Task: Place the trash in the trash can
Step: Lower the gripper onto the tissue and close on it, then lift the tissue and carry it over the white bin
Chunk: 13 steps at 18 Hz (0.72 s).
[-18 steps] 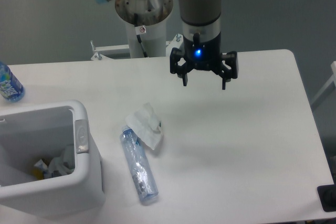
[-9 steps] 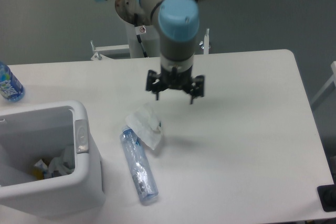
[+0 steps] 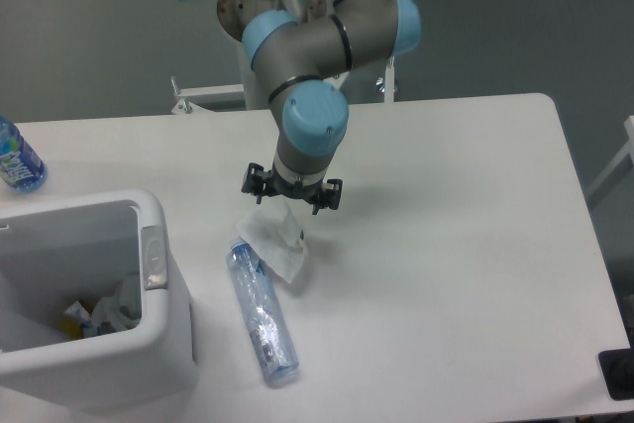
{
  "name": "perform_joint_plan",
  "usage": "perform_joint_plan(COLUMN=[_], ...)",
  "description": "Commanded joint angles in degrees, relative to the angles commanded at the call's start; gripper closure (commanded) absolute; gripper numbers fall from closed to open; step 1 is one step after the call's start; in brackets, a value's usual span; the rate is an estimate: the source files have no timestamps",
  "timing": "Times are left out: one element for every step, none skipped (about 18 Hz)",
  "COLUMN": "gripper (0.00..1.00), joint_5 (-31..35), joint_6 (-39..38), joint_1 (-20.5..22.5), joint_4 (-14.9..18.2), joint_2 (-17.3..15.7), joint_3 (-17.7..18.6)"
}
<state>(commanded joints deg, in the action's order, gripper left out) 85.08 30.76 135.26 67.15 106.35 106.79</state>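
Lengthwise, crushed bottle (image 3: 262, 313) slants toward camera (cap unclear).

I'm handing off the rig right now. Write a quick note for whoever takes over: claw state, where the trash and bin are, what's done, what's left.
Claw: open, empty, hovering just above the napkin.
Napkin: on the table, overlapping the top end of the crushed bottle.
Crushed bottle: flat on the table, right of the trash can.
Trash can: front left, some items already inside.
Done: approach only.
Left: grasp and bin the napkin, then the bottle.
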Motion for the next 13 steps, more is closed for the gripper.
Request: perform_joint_plan(gripper=[0.54, 0.74, 0.90, 0.94, 0.94, 0.94, 0.95, 0.95, 0.95, 0.96, 0.97, 0.97, 0.97], joint_5=[0.1, 0.1, 0.0, 0.0, 0.1, 0.2, 0.3, 0.5, 0.6, 0.6, 0.5, 0.6, 0.6], joint_6=[-0.2, -0.3, -0.3, -0.3, -0.3, -0.2, -0.2, -0.1, 0.0, -0.1, -0.2, -0.4, -0.4], joint_1=[0.1, 0.0, 0.1, 0.1, 0.1, 0.1, 0.2, 0.2, 0.3, 0.4, 0.4, 0.5, 0.6], joint_4=[0.0, 0.0, 0.1, 0.1, 0.1, 0.1, 0.0, 0.0, 0.0, 0.1, 0.3, 0.4, 0.4], joint_2=[0.0, 0.0, -0.1, -0.1, 0.0, 0.0, 0.0, -0.1, -0.1, -0.2, -0.3, -0.4, -0.7], joint_3=[0.0, -0.3, -0.6, -0.7, -0.7, -0.7, -0.8, -0.9, -1.3, -1.8, -2.6, -3.8, -5.1])
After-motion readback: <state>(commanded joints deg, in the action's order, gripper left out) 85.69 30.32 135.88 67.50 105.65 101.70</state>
